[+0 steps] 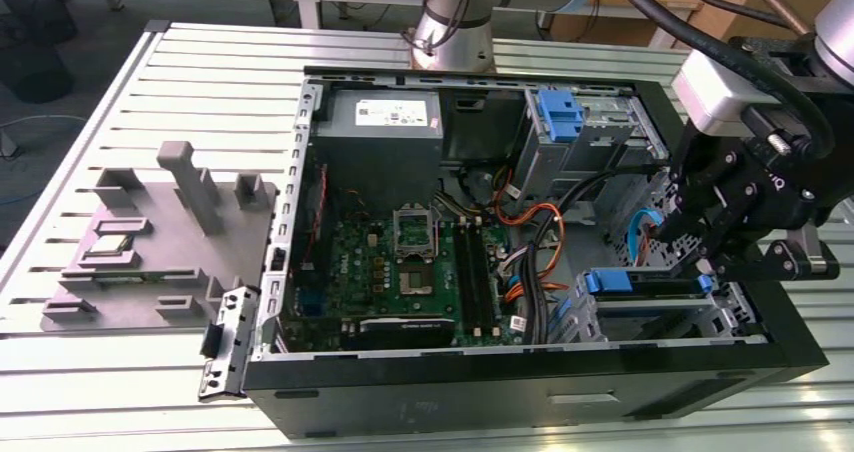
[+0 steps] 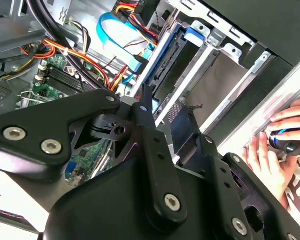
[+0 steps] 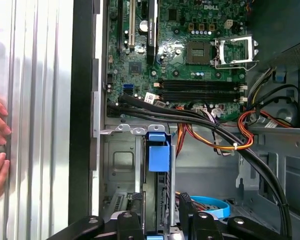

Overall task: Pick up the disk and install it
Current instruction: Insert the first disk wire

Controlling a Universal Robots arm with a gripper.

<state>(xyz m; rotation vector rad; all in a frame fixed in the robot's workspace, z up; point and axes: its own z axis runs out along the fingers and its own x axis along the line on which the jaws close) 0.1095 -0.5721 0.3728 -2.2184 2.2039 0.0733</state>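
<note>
The disk [image 1: 641,284], silver with a blue plastic frame, stands on edge in the drive cage [image 1: 667,324] at the corner of the open computer case nearest the exterior view's right. My gripper [image 1: 707,267] hangs over the end of the disk by the case wall. In the first wrist view the gripper [image 3: 160,220] has one black finger [image 3: 130,222] on each side of the disk's [image 3: 157,200] upper edge, with a gap to it. The blue tab [image 3: 157,152] marks the disk's far end. The second wrist view shows the gripper [image 2: 167,107] at the disk's [image 2: 165,67] blue-edged end.
Black, orange and blue cables [image 3: 215,135] run beside the cage, next to the motherboard [image 1: 407,262]. A grey box with a white sticker [image 1: 380,122] and a second blue latch [image 1: 561,112] sit at the case's far side. A grey foam fixture [image 1: 147,242] lies outside. A hand [image 2: 280,145] rests on the table.
</note>
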